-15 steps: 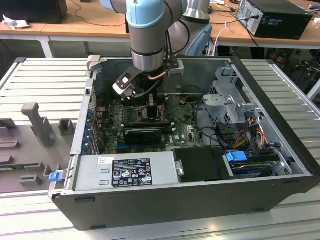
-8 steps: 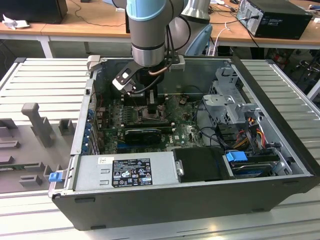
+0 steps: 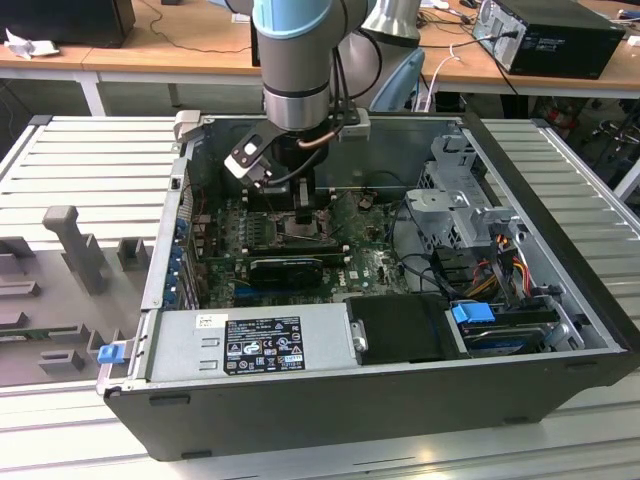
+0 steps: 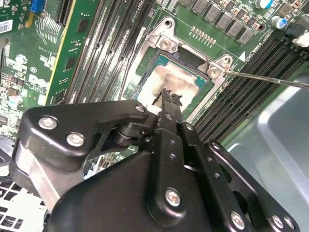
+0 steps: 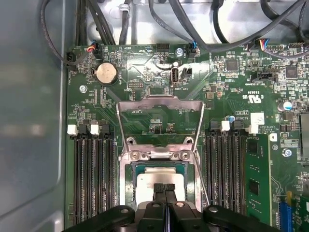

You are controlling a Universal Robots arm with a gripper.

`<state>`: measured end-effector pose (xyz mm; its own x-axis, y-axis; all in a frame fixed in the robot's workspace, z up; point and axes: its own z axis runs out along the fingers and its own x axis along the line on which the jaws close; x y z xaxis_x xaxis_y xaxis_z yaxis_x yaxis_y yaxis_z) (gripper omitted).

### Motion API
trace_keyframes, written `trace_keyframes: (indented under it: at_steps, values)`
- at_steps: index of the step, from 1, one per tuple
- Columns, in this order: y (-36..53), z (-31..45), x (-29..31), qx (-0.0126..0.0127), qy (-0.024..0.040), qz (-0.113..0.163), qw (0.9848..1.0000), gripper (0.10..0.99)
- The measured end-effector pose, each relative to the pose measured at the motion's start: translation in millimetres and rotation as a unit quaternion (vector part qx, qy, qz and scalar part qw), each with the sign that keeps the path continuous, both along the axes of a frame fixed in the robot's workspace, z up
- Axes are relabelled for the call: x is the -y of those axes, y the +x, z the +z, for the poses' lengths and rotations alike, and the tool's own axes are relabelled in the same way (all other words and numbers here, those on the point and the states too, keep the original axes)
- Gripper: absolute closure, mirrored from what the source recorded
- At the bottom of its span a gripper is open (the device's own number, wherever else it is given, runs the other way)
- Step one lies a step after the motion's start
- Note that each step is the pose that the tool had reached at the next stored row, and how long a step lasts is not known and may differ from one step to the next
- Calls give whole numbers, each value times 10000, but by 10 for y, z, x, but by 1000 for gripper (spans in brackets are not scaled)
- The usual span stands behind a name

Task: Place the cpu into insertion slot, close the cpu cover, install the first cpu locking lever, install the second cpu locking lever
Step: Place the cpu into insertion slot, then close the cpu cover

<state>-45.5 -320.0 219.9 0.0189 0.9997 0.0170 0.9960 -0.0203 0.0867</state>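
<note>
The arm (image 3: 295, 60) reaches straight down into the open case (image 3: 560, 330), with its wrist over the middle of the board (image 3: 375, 265). That puts both wrist cameras looking along the fingers at the socket.

The gripper (image 5: 164, 187) has its 2 fingers pressed together with nothing pinched between them. In the second wrist view the joined tips sit over the edge of the cpu (image 5: 161, 177). I cannot tell whether they touch it or hang just above. Closed like this they make 1 blunt point, better for nudging or pressing than for grasping, so I judge the chip has been let go.

The cpu lies flat in the slot (image 5: 133, 169), silver top up and square with the rim, between the 2 banks of memory slots (image 5: 94, 179). From how it sits, step 1 looks done.

The cover (image 5: 137, 107) is swung up on its hinge and tilted back toward the board edge where the coin cell (image 5: 105, 72) sits. Open like that, it leaves the socket free from above, and the green board shows through its window.

A thin lever (image 4: 270, 79) runs from the socket's corner out across the memory slots, unlatched and clear of the cover, so nothing yet clamps the chip
</note>
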Motion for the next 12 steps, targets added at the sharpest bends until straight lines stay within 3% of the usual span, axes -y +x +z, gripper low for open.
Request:
trace_keyframes:
  at_steps: [8,12]
  values:
    - [0,91,0,-2,-2,0,10000,980]
    - [8,179,0,-4,-4,-1,10000,980]
